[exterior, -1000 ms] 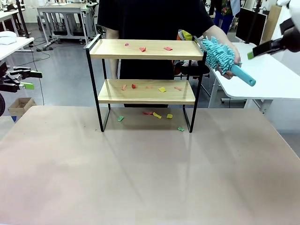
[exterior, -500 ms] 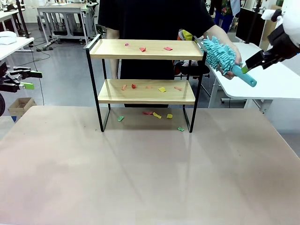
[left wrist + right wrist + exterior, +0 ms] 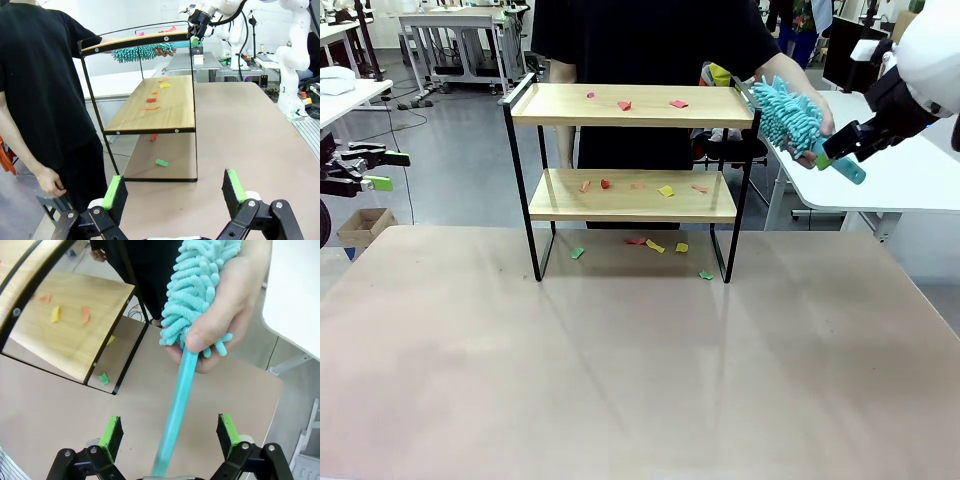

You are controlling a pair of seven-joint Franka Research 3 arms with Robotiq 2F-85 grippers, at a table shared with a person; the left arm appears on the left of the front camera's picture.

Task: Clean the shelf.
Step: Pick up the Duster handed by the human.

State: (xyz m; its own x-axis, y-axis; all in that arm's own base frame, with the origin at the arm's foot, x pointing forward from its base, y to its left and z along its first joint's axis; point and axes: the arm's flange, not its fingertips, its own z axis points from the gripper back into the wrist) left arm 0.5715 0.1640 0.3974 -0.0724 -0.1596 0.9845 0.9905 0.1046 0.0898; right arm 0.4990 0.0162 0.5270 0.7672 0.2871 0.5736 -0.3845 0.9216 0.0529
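Both pairs apart, right fingers (image 3: pixel 111 436) straddling duster handle (image 3: pixel 175 401), left fingers (image 3: pixel 114 194) well off shelf (image 3: pixel 165 112).

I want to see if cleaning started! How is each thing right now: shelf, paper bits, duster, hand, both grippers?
shelf: upright, littered on both boards.
paper bits: loose on both boards and the table underneath.
duster: off the shelf, held in the air.
person's hand: gripping the duster by its head.
right gripper: open, straddling the duster handle.
left gripper: open, empty.
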